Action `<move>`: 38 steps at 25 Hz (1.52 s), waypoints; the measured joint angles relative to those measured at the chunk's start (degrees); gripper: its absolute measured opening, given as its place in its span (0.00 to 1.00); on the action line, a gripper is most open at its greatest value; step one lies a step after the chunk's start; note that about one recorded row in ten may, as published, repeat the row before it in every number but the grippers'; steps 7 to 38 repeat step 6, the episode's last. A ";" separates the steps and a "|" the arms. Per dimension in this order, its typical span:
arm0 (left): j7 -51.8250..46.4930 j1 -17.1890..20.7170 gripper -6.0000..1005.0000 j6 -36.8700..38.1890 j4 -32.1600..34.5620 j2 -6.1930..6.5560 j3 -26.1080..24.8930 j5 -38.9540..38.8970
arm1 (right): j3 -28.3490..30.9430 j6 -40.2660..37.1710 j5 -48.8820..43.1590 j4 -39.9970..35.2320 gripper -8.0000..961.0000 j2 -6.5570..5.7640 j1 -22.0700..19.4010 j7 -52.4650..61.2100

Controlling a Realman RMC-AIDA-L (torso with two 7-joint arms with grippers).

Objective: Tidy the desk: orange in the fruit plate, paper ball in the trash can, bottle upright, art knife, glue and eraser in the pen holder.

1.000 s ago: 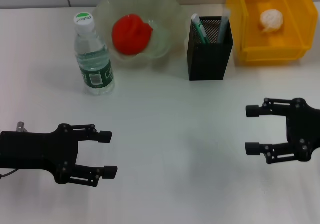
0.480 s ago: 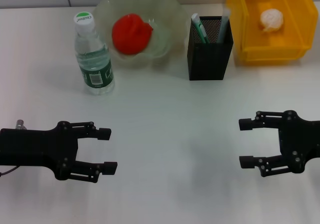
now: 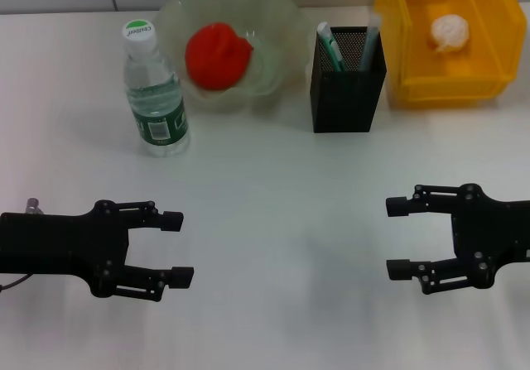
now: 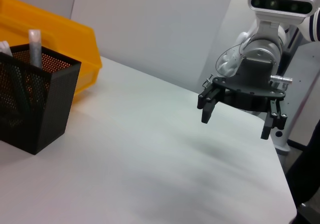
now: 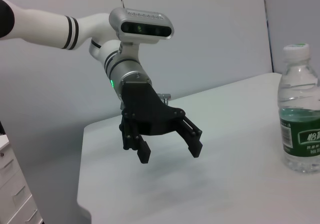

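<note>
Both left gripper (image 3: 175,247) and right gripper (image 3: 397,237) gape wide, empty.

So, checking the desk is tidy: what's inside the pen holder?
Two tall items stick out of the pen holder: one green-and-white, one greyish. The mesh walls hide anything lower, so the eraser can't be confirmed.

The right gripper (image 3: 402,237) has shifted nearer and inward over the table.

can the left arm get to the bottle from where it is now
Probably yes. The left end effector hovers open and empty over bare table, and the upright bottle stands farther back on its side with nothing between them. The fruit plate sits close beside the bottle, so the approach needs care.
</note>
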 joint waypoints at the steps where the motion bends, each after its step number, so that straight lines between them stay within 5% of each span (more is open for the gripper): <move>1: 0.00 0.00 0.86 0.00 0.00 0.00 0.00 0.00 | -0.04 0.02 0.00 0.01 0.87 0.07 0.01 0.00; 38: 0.00 0.26 0.86 -0.10 -0.01 0.00 -0.01 0.00 | -0.14 0.04 0.00 0.03 0.87 0.25 0.13 -0.11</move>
